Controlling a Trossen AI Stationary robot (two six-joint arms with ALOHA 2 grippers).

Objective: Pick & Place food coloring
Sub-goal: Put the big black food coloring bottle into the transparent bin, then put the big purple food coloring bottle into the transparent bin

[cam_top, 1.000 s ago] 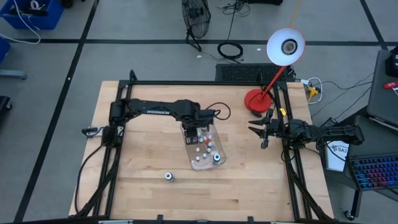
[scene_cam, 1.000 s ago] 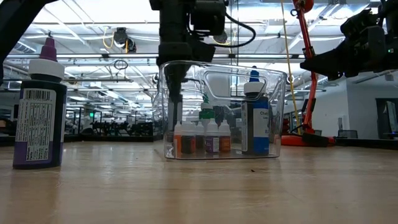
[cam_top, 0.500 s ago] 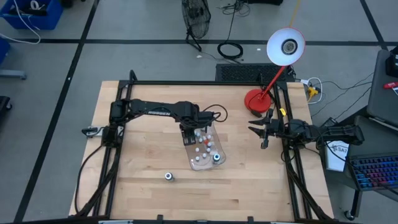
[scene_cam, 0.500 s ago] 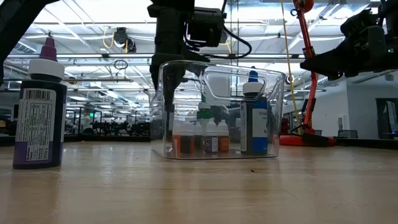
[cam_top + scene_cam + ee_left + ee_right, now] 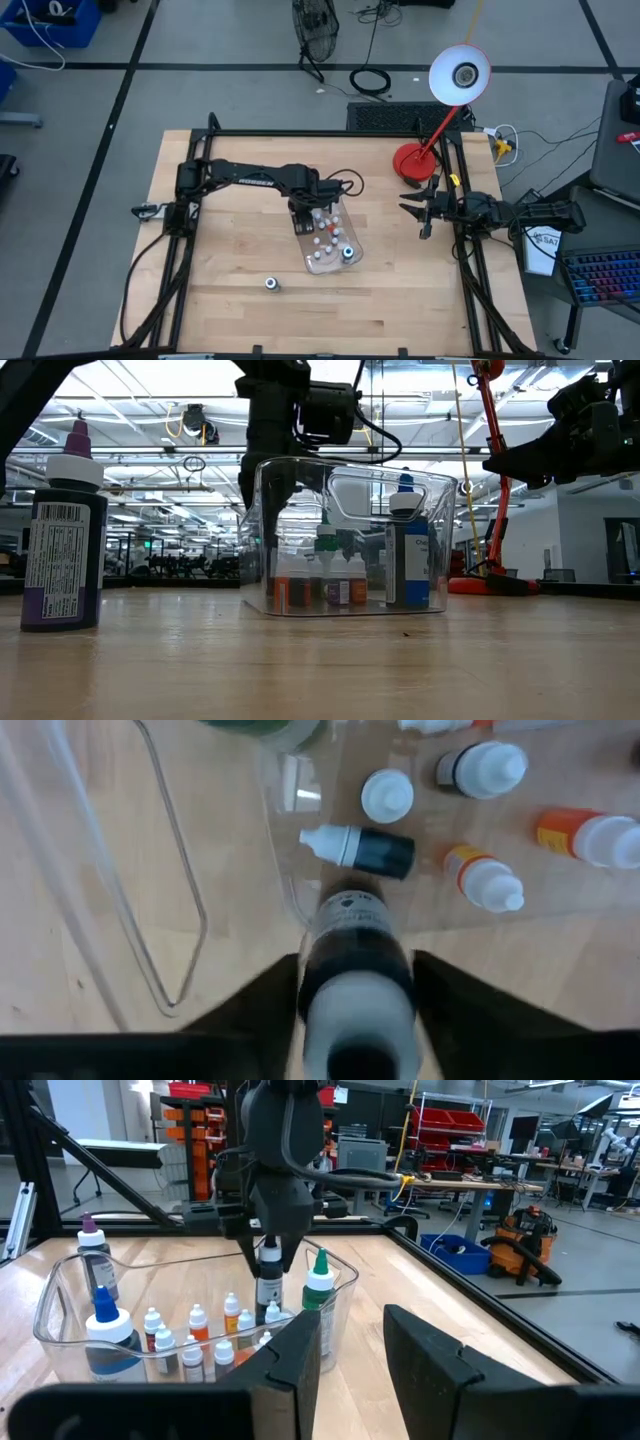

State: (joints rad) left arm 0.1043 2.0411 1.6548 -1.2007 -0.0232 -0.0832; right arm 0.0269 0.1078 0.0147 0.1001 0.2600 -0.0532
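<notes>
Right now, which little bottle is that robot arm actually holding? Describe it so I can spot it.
Find the clear plastic tray mid-table. At its far end the left gripper has a dark bottle upright inside the tray. Unlike the other small bottles on the tray floor, it stands between two opening fingers.

Little can be read. White lettering is seen along the upper link of the left arm [image 5: 255, 180] in the high view, too small to be made out. A printed label with a barcode is carried by the dark bottle [image 5: 62, 545] at the counter's nine o'clock side in the low view; its words cannot be read. A card with illegible print [image 5: 543, 248] is seen off the counter at three o'clock.
</notes>
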